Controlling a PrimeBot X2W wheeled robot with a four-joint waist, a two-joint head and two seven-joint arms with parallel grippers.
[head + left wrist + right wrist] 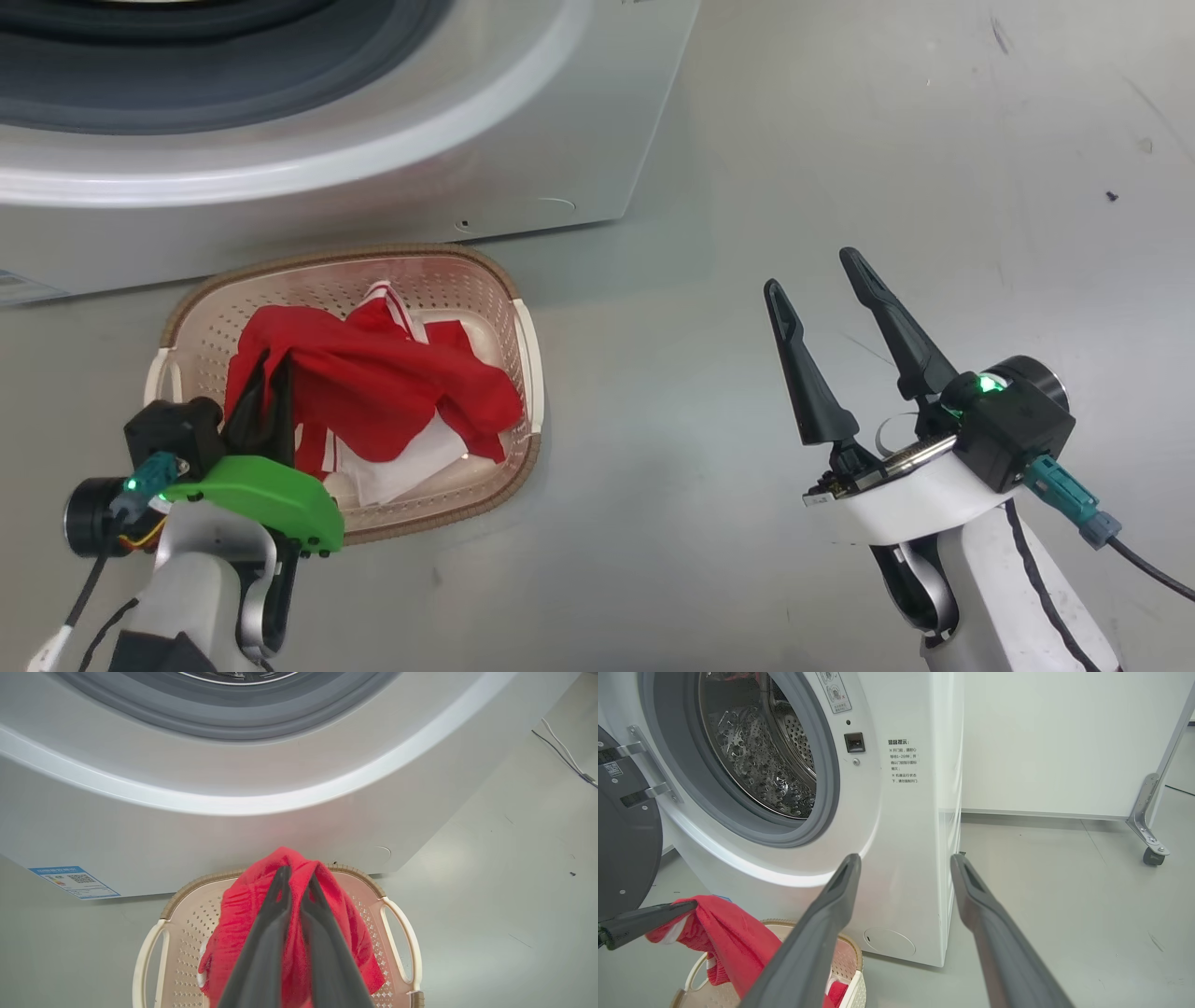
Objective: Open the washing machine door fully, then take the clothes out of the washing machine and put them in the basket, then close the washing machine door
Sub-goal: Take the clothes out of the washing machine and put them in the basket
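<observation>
- The basket [523,345] is sitting on the grey floor [840,140], tight against the lower front of the washing machine [373,177] and near its right front corner. Open floor is stretching away on the robot's right of both.
- The washing machine door [621,849] is hanging swung open on its hinges, leaving the grey gasket and the steel drum [756,756] exposed.
- A wheeled metal leg [1150,826] is standing well apart from the machine, by a white wall panel. A thin cable [560,751] is lying on the floor beside the machine.
- The left gripper [271,373] is pinching the red clothes [373,383] between nearly closed jaws above the basket's near left part. The fabric is draping over the fingers and hanging into the basket, where white panels are lying.
- The right gripper [812,271] is hovering over bare floor well to the right of the basket, with its jaws spread wide, holding and touching nothing.
</observation>
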